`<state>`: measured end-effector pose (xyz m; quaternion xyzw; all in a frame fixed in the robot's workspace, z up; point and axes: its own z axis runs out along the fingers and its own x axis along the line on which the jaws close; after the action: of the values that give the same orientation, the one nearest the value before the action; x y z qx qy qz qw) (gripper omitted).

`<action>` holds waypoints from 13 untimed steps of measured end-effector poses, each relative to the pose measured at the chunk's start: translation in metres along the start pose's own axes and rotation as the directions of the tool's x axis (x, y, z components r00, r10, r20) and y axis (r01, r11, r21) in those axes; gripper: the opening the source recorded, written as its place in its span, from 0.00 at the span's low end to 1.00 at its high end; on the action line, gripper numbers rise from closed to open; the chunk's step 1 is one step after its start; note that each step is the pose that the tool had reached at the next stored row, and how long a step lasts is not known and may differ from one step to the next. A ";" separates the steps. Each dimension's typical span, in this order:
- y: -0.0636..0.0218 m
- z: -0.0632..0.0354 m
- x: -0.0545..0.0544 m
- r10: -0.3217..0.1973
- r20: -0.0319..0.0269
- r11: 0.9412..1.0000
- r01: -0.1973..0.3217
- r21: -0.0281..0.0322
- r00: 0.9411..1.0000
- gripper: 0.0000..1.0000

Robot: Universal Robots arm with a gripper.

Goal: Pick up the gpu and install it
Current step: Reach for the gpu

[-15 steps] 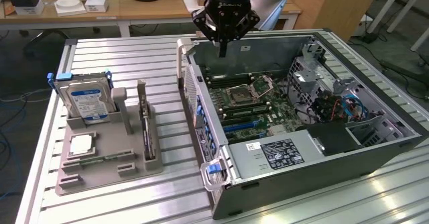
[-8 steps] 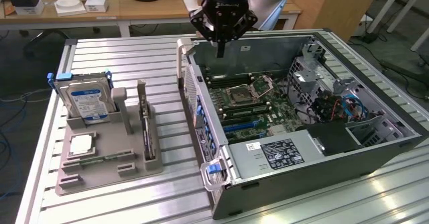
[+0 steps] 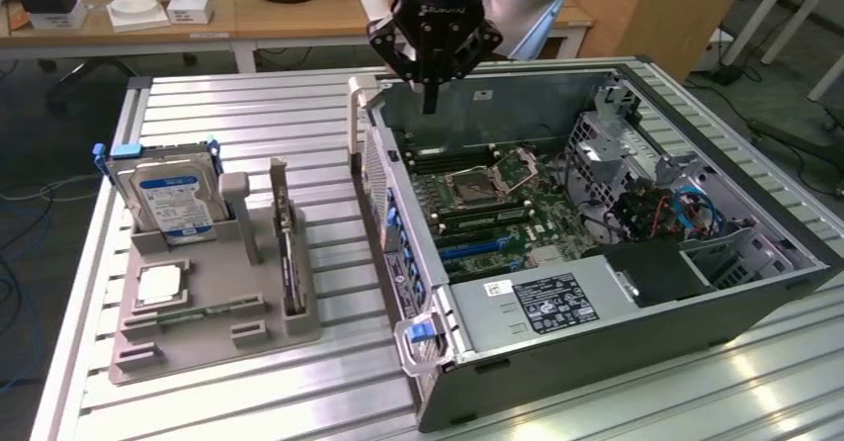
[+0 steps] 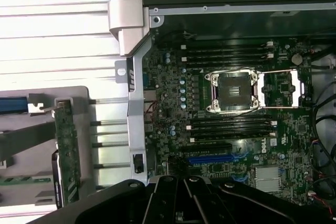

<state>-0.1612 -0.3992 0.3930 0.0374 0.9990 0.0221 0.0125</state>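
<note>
Nearest on the slatted metal table (image 3: 264, 115) lies the open computer case (image 3: 594, 347) on its side, with the labelled power supply (image 3: 548, 303) at its near end. To the exterior view's left, just beside the case, sits the grey parts tray (image 3: 145, 357). A processor chip (image 3: 158, 285) and a green memory stick (image 3: 198, 312) lie flat in it.

The gpu (image 3: 288, 263) stands on edge in the tray's slotted holder, untouched and well apart from the arm. Behind it the hard drive (image 3: 165, 199) stands upright in its own pocket.

Farther in, the motherboard (image 3: 481, 199) is exposed, with the processor socket (image 4: 233, 93) open and the blue expansion slot (image 4: 210, 158) vacant.

Higher up, the gripper (image 3: 429, 105) hangs above the motherboard's left end. Its fingers are pressed together, holding nothing.
</note>
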 end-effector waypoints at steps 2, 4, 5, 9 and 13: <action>-0.0001 0.0000 0.001 0.000 0.000 1.000 0.000 0.000 1.000 0.10; -0.0002 0.0000 0.002 0.000 0.000 1.000 0.000 0.000 1.000 0.10; -0.0002 0.0000 0.003 0.000 0.000 1.000 0.000 0.000 1.000 0.10; -0.0004 0.0000 0.005 0.000 0.000 1.000 0.000 0.000 1.000 0.10; -0.0006 0.0000 0.007 0.000 0.000 1.000 0.000 0.000 1.000 0.10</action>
<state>-0.1682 -0.3993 0.3928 0.0374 0.9990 0.0221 0.0125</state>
